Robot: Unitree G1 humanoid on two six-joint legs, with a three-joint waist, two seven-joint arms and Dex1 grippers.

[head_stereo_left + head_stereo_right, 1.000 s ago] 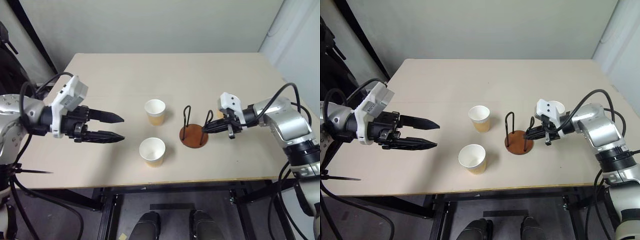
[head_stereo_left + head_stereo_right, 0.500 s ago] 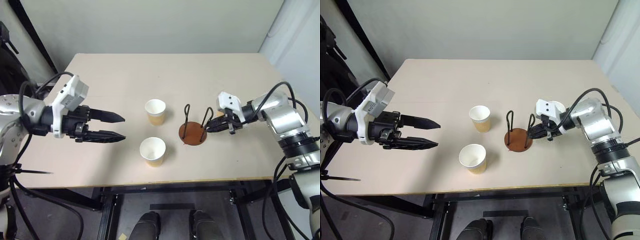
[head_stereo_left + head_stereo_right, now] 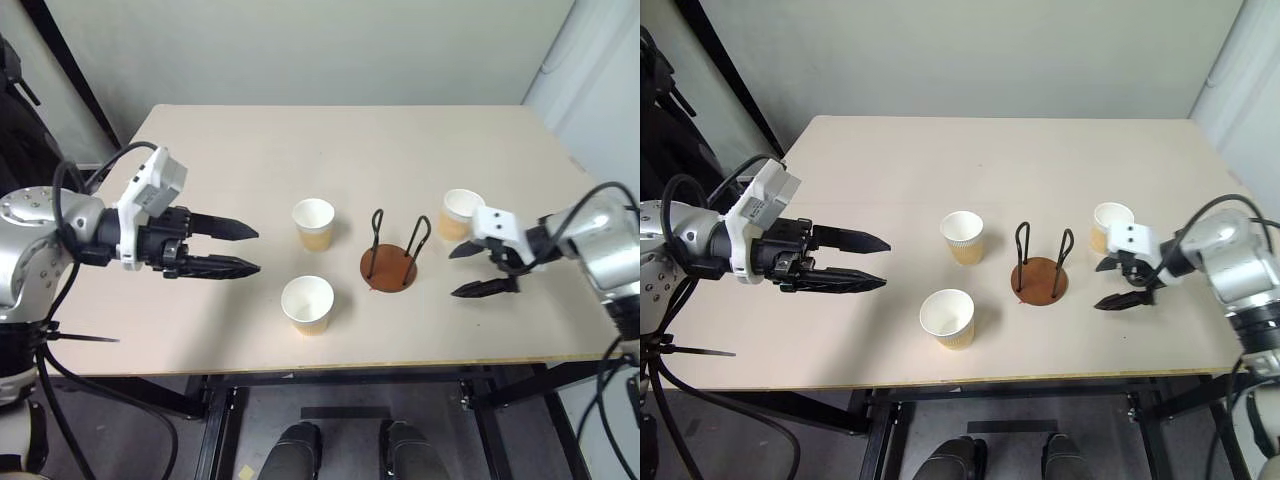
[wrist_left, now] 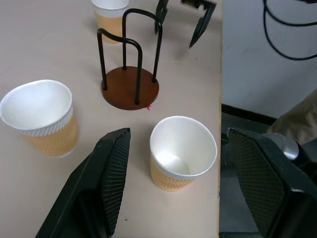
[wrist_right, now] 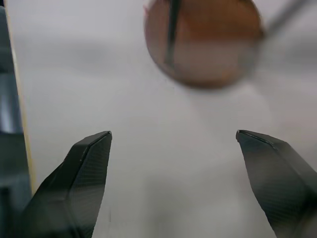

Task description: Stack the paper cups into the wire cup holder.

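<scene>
Beige table point(image 3: 240, 150): wire cup holder point(image 3: 389, 268) empty at centre, three paper cups point(image 3: 313, 224) standing apart around it. Left gripper point(image 3: 246, 248) jaws open, empty. Right gripper point(image 3: 468, 270) jaws spread wide, empty.

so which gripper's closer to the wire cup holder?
Right. The right gripper sits open just beside the wire cup holder; the left gripper hangs open beyond two paper cups.

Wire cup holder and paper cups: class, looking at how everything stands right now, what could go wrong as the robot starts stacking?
1. The wire cup holder is light and stands empty; a cup pushed in off-centre could catch a wire loop and tip it.
2. The right gripper hangs open beside the far-right cup; a careless swing could knock it over.
3. The open left gripper points at two upright cups standing near each other; reaching for one may bump the other.
</scene>
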